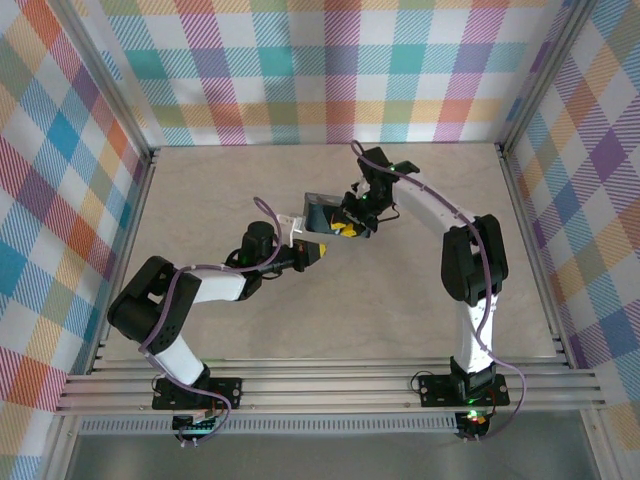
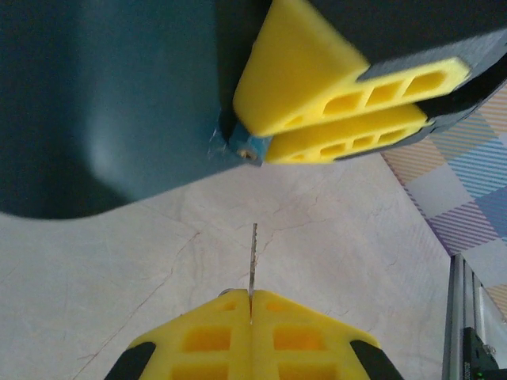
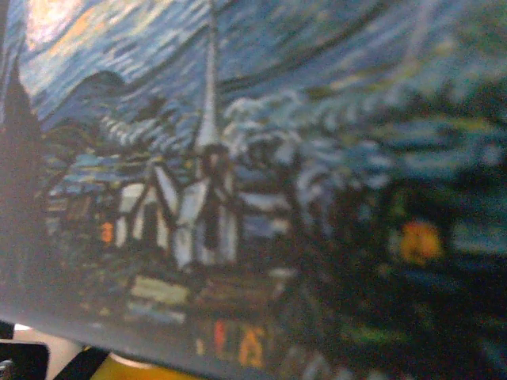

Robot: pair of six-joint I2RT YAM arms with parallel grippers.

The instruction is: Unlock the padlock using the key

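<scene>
Yellow fingers of the left gripper (image 2: 251, 307) are pressed flat together. They pinch the key (image 2: 253, 257), a thin metal blade seen edge-on that points at the padlock (image 2: 119, 103) with a gap between them. The padlock is held up off the pale table (image 2: 158, 269), about mid-table between the two arms. The box beside it is dark teal with a rounded corner. Up close from the right wrist, the box's face shows a swirling painted night sky over a village with a steeple. The right gripper (image 2: 252, 133) has its yellow fingers almost closed, nipping the small blue padlock at the box's corner.
</scene>
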